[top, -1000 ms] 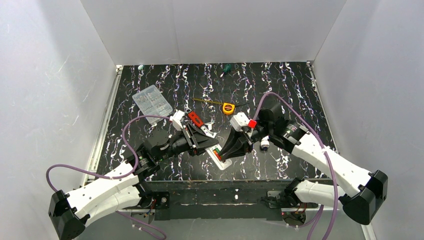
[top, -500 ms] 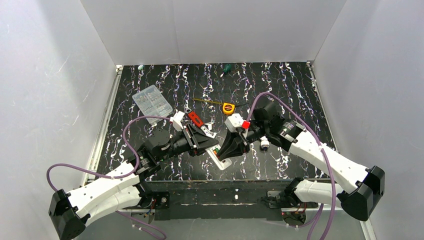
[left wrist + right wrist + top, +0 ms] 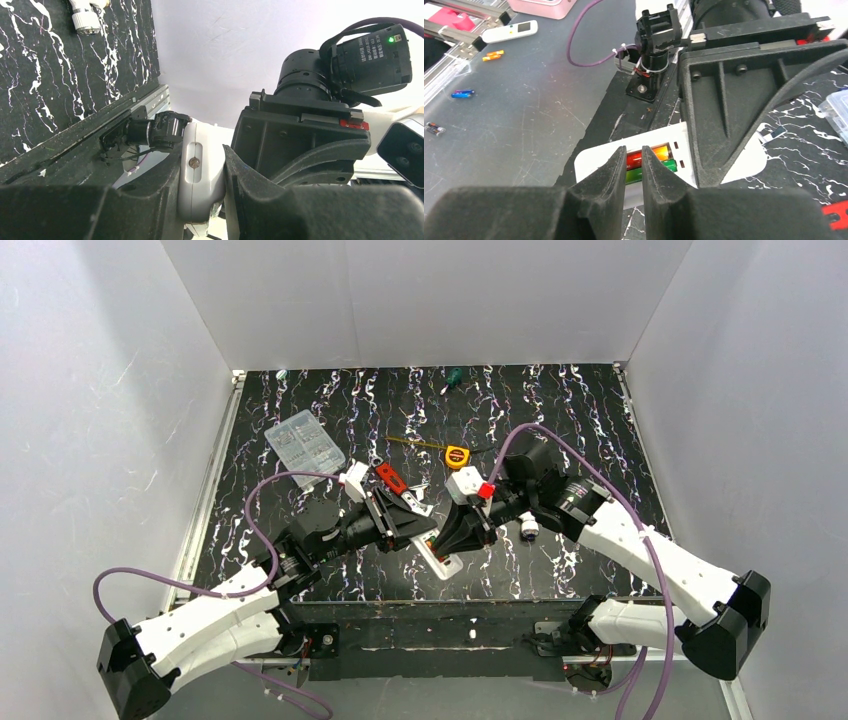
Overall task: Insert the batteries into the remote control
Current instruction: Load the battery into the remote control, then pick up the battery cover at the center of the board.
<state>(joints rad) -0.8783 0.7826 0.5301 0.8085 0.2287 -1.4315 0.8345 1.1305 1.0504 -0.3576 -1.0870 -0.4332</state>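
Note:
The remote control (image 3: 449,564) is a white bar held back-up in the air near the table's front edge, its battery bay uncovered. My left gripper (image 3: 428,537) is shut on one end of it; the left wrist view shows the remote's white shell (image 3: 197,192) pinched between the fingers of the left gripper (image 3: 200,165). Red-orange and green batteries (image 3: 660,153) lie side by side in the bay of the remote (image 3: 596,156). My right gripper (image 3: 634,152) hangs right over the bay, its jaws a narrow gap apart with nothing between them. In the top view the right gripper (image 3: 449,546) hides part of the bay.
A clear plastic compartment box (image 3: 304,443) sits at the back left, a yellow tape measure (image 3: 457,456) behind the grippers, and a green-handled screwdriver (image 3: 452,376) at the far edge. A white tap-shaped piece (image 3: 528,529) lies right of the right gripper. The table's front edge (image 3: 430,592) is close.
My right gripper has moved a little left and down over the remote's bay, and its jaws have narrowed slightly. The left gripper has kept its hold.

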